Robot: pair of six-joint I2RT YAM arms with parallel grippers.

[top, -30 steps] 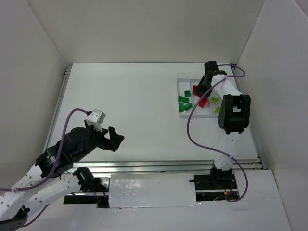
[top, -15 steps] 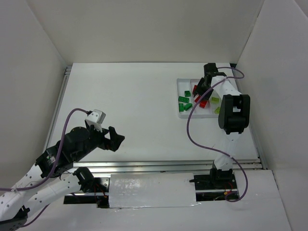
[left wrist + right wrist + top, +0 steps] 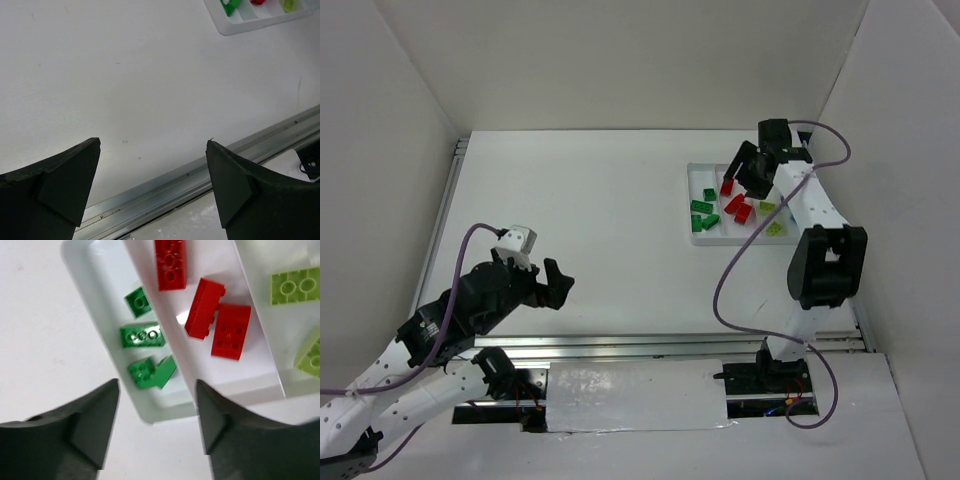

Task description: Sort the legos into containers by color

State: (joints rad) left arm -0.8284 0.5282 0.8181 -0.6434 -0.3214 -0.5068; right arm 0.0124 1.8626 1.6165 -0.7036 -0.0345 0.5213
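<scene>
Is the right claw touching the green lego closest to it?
Apart. In the right wrist view, white tray floor shows on both sides between the open right gripper and the nearest green lego.

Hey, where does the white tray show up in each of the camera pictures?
Top view: the white tray sits at upper right.
Left wrist view: only one end of the tray shows, at the top right edge.
Right wrist view: the tray fills most of the picture, seen close from above.
Shared landmark: the green bricks in its leftmost compartment.
</scene>
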